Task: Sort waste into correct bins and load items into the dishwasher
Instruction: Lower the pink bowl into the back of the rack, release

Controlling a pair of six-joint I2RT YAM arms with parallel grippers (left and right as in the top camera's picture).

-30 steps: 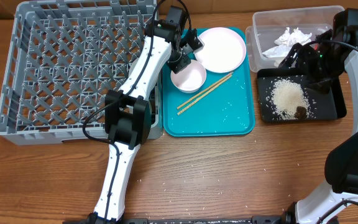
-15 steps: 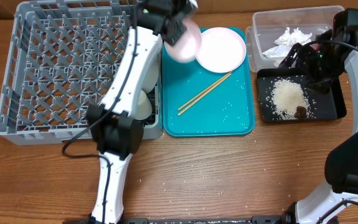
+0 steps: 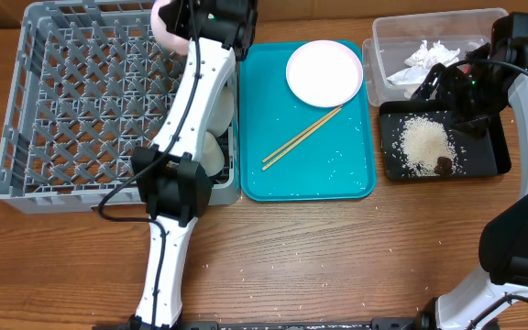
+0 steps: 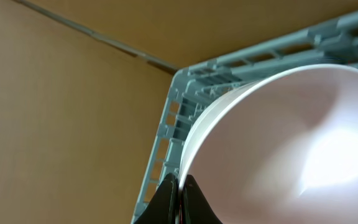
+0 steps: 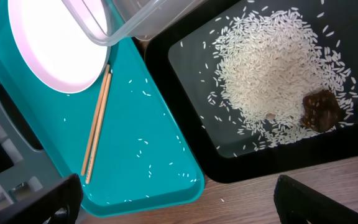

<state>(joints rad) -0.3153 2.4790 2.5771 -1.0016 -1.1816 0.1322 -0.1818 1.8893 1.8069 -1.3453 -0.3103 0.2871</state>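
Bowl (image 3: 166,18) moved — now above rack (image 3: 81,101) corner | rim pinched in left hand (image 4: 179,193)

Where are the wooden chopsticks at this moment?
In the overhead view, the chopsticks lie diagonally on the teal tray, just below the white plate.

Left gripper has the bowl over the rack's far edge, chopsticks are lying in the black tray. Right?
Not quite. The chopsticks lie on the teal tray, not in the black tray, as the overhead view shows. The rest holds.
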